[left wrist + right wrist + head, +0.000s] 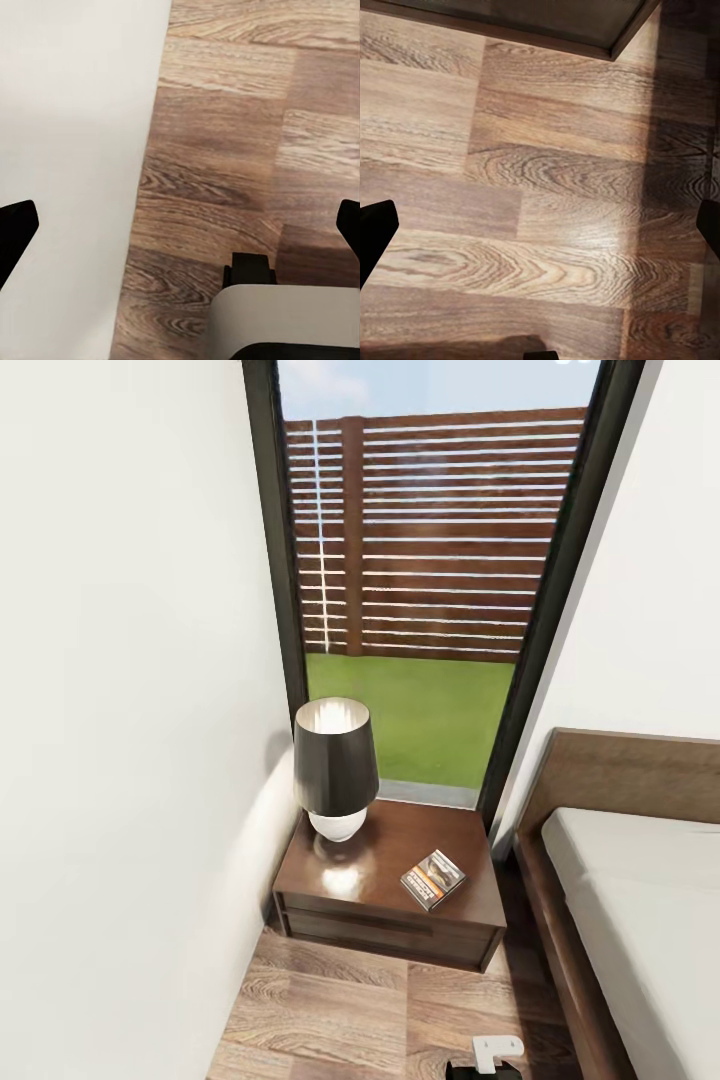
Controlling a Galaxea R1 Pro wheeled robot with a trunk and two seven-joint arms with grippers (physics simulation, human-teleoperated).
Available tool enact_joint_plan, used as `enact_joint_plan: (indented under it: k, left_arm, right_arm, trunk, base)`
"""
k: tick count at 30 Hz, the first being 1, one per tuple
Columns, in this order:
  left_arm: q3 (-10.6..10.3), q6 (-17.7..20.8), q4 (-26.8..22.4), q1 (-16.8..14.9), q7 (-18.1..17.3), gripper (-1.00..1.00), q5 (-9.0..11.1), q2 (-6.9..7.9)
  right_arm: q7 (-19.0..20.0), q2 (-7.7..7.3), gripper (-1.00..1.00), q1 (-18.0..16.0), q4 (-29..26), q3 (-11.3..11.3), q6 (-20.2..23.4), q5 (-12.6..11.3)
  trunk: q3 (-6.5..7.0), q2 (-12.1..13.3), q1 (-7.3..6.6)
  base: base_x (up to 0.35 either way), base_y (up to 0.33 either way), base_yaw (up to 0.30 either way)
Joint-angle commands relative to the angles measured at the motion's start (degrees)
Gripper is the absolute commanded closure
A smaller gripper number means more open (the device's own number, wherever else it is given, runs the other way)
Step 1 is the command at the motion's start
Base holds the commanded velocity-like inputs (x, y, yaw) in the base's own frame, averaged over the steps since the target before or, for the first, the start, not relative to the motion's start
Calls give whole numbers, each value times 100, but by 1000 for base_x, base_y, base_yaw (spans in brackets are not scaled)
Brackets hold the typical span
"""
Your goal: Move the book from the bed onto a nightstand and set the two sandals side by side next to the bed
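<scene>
book flat on nightstand, beside lamp

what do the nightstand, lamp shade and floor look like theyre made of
Nightstand: dark-brown wood, probably lacquered, since its top mirrors the lamp as a bright sheen.
Lamp shade: black outside, pale shiny lining; could be fabric or metal.
Floor: wood planks or wood-look laminate, with visible grain and board seams.
</scene>
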Motion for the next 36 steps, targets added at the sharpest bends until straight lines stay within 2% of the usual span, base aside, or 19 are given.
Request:
enact_joint_plan:
  k: [1,36]
  left_arm:
    - [-50,-8,-3,-1,23,-100,31,1]
    - [-50,-8,-3,0,17,-100,30,10]
  right_arm:
    - [-4,5,-100,-9,25,48,-41,-54]
    - [-4,5,-100,-9,25,46,-39,-53]
  trunk:
    - [-5,-3,0]
    - [-5,-3,0]
  base:
    - [0,0,0]
    - [0,0,0]
